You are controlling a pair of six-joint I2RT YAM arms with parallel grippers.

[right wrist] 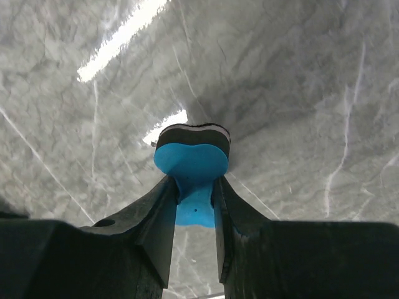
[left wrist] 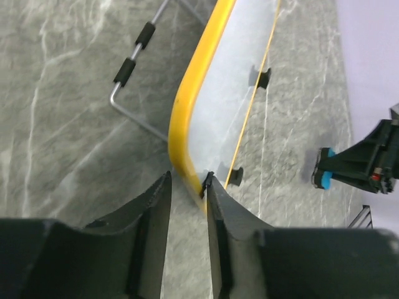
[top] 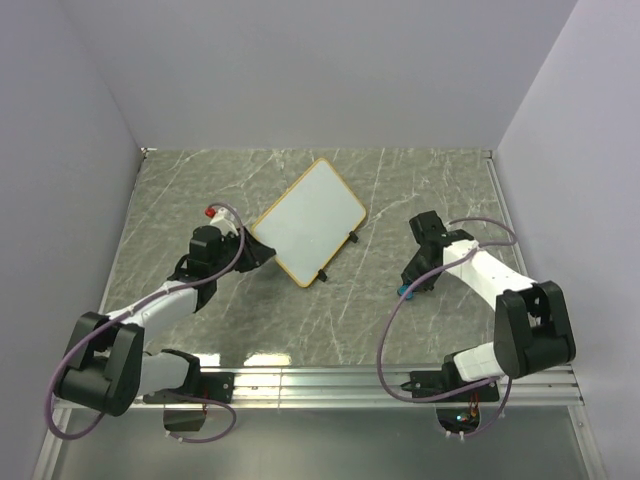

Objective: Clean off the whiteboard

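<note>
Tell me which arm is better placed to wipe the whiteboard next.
Right: the right gripper is shut on the blue eraser, near the whiteboard; the left gripper holds nothing at the board's corner.

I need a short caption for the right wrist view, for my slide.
Right hand grips the blue eraser, facing the grey marbled table.

Your work table (top: 420, 330) has a grey-green marble-pattern top. Plain pale walls enclose it: back wall (top: 320, 70), left wall (top: 50, 200), right wall (top: 585, 150). A ribbed metal rail (top: 330, 380) runs along its near edge. You have bright glare streaks (right wrist: 118, 43) on the top.
</note>
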